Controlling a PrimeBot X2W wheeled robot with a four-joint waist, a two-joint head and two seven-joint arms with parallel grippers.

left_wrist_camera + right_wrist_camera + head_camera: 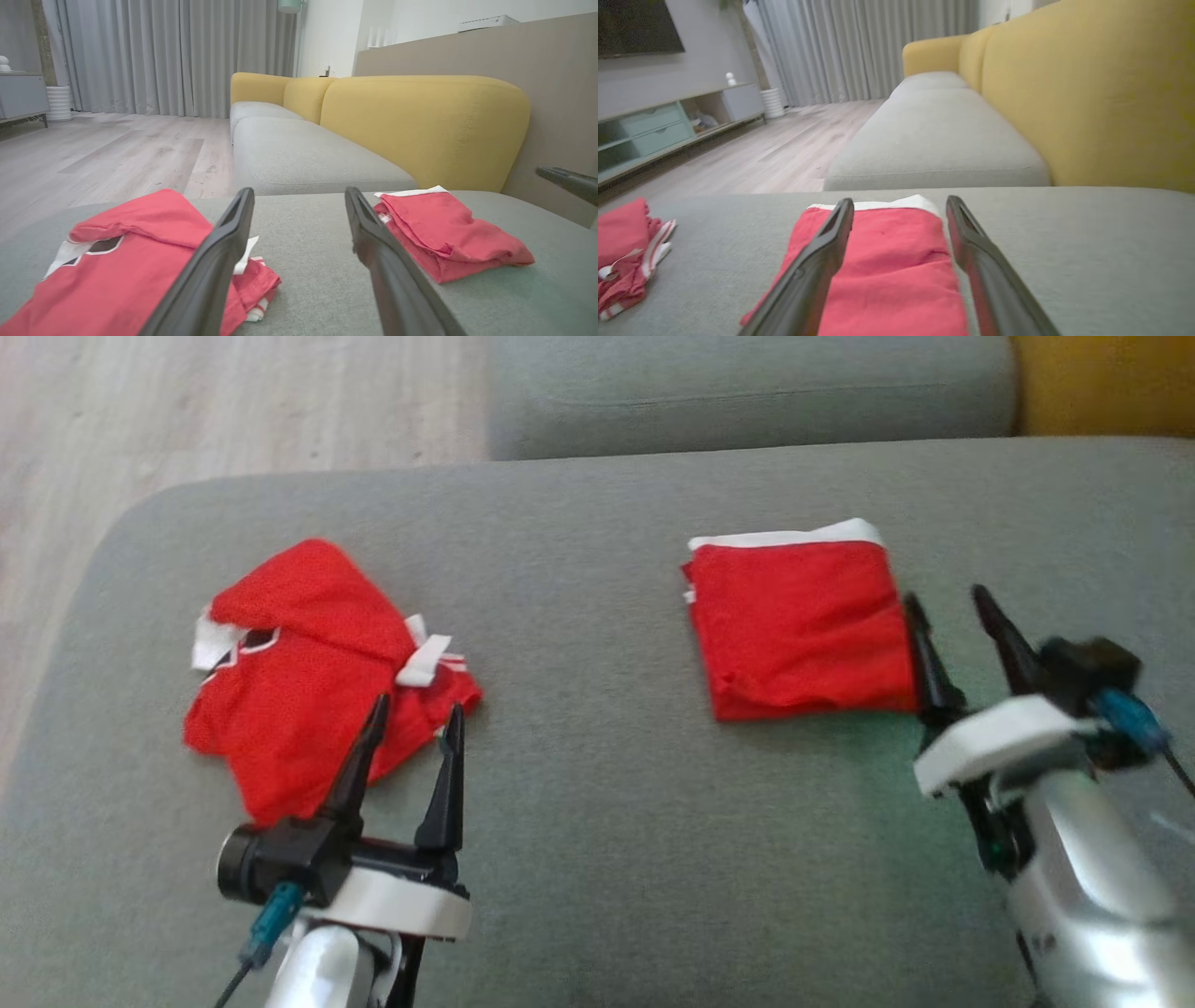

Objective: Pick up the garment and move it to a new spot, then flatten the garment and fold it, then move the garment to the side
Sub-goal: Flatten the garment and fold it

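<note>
Item: folded garment (pixel 798 625), red knit with a white band along its far hem, lying as a flat rectangle on the right half of the grey sofa cushion (pixel 597 821), nearer the far edge than the near one. Handling, by judgement: light, limp, no stiffness of its own; the layers would slide apart if lifted by one corner, so the fold is best taken through all layers at the thick near edge, or pushed flat along the cushion. Right pincer (pixel 943 595): jaws spread wide, nothing between them, standing at the garment's right edge; its inner finger is just beside the cloth, and whether it touches cannot be told. In the right wrist view the red panel (pixel 892 261) lies ahead of and below the two fingers. Second item: crumpled garment (pixel 308 663), red jersey with white trim, bunched in a loose heap toward the cushion's left edge; equally soft, likely to drape and drag, best pinched at a raised ridge or a shoulder seam. Left pincer (pixel 418 703): jaws spread, empty, fingertips over the heap's near right border.
</note>
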